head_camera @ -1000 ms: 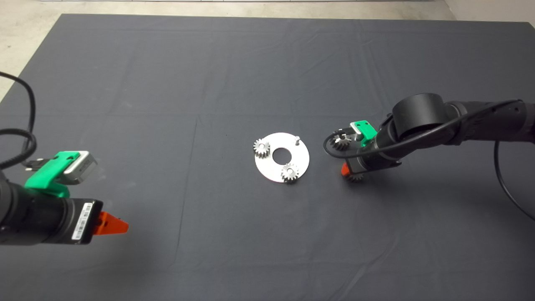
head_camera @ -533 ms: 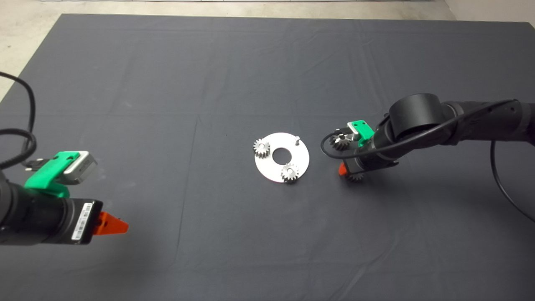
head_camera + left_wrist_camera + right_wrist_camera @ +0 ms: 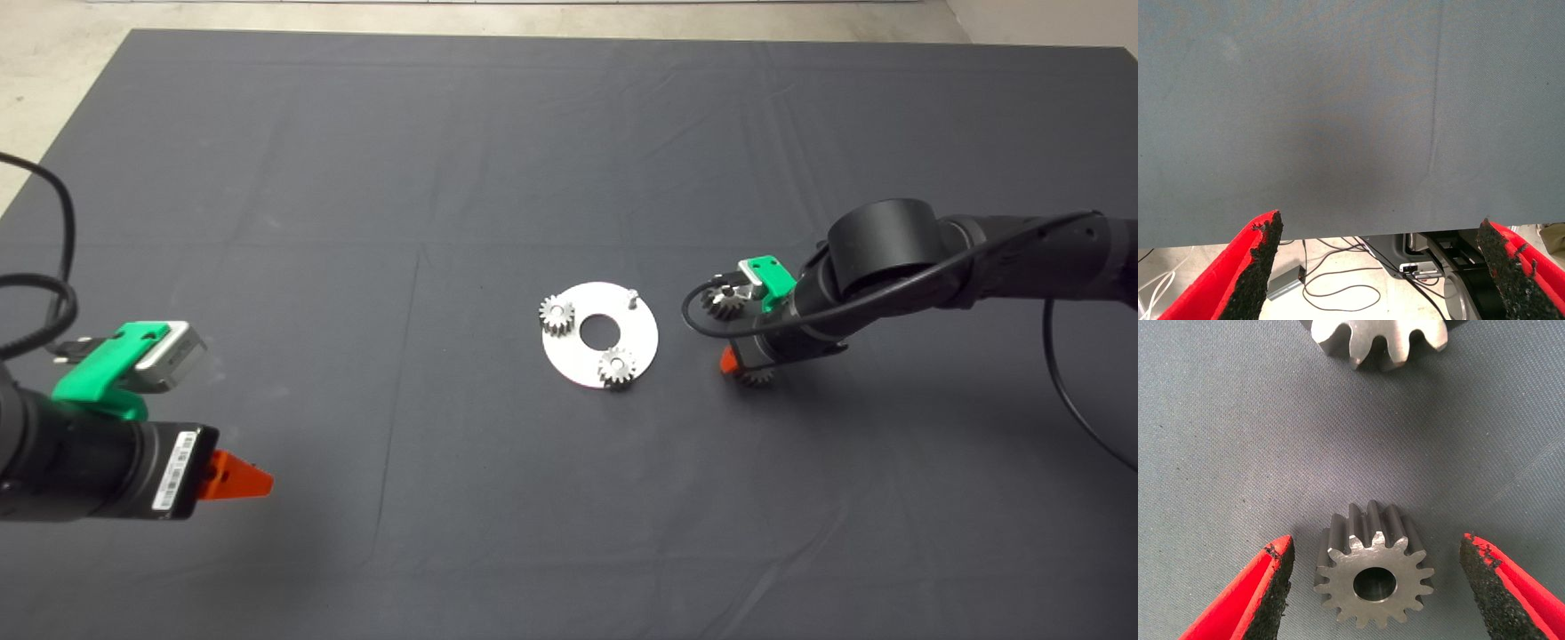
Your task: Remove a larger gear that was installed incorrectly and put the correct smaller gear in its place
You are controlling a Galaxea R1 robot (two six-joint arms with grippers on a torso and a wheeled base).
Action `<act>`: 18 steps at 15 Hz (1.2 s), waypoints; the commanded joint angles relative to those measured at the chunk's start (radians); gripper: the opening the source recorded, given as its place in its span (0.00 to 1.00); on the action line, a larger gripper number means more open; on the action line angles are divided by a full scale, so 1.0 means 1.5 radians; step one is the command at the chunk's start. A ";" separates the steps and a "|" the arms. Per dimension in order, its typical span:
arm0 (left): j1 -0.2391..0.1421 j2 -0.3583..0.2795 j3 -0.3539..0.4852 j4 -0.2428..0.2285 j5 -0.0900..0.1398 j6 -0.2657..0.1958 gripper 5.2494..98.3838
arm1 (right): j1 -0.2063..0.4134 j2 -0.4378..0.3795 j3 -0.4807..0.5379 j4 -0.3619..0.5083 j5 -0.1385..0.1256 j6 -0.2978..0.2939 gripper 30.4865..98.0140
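Note:
The smaller gear (image 3: 1373,580), short-toothed with a round bore, lies flat on the mat between the two fingers of my right gripper (image 3: 1375,550), which is open and does not touch it. In the head view this gripper (image 3: 741,367) hangs low over that gear (image 3: 757,379), right of the round metal plate (image 3: 640,333). The larger gear (image 3: 1381,340), with long teeth, lies on the mat just beyond, and in the head view the arm partly hides this gear (image 3: 724,303). My left gripper (image 3: 244,481) waits open at the lower left.
The plate carries two small gears (image 3: 556,316) (image 3: 616,366) and one bare pin (image 3: 632,297) at its far right side. A black cable (image 3: 702,324) loops off the right wrist. The left wrist view shows the mat's edge with floor and cables (image 3: 1338,293) beyond.
My right gripper has shifted a little to the left over the smaller gear, then held still. The left arm and the gears have not moved.

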 commanded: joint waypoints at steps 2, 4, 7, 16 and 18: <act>-0.006 -0.002 0.006 -0.002 0.004 0.001 0.74 | 0.007 0.002 0.002 -0.016 -0.060 0.005 0.52; -0.006 -0.002 0.008 -0.002 0.004 0.001 0.74 | 0.007 0.003 -0.004 -0.015 -0.060 0.006 0.52; -0.006 -0.001 0.006 -0.003 0.004 0.001 0.74 | 0.007 0.002 -0.004 -0.014 -0.060 0.005 0.52; -0.006 -0.001 0.009 -0.003 0.002 0.000 0.74 | 0.007 0.004 -0.008 -0.002 -0.060 0.005 0.52; -0.006 -0.002 0.009 -0.002 0.002 0.000 0.74 | 0.007 0.004 -0.008 0.002 -0.060 0.005 0.52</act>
